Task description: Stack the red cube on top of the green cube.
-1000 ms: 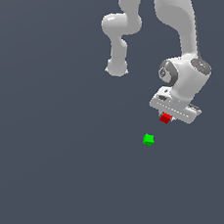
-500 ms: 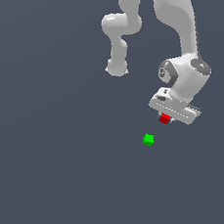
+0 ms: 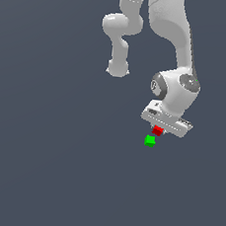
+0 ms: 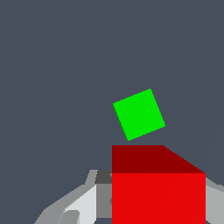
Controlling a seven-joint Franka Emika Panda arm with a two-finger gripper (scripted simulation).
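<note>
In the exterior view the red cube [image 3: 157,130] hangs above the floor, held under the white hand with my gripper [image 3: 158,131] shut on it. The green cube [image 3: 150,140] rests on the grey floor just below it and slightly toward the exterior view's left. They look apart, with a small gap between them. In the wrist view the red cube [image 4: 157,192] fills the near part of the picture between the grey fingers [image 4: 83,201]. The green cube [image 4: 139,113] lies beyond it, turned at an angle to the red one.
A plain dark grey floor [image 3: 39,166] surrounds the cubes. The white arm [image 3: 170,22] rises behind them, and its base [image 3: 117,68] stands farther back toward the exterior view's left.
My gripper has carried the red cube down and toward the exterior view's left, ending close above the green cube. The green cube has not moved.
</note>
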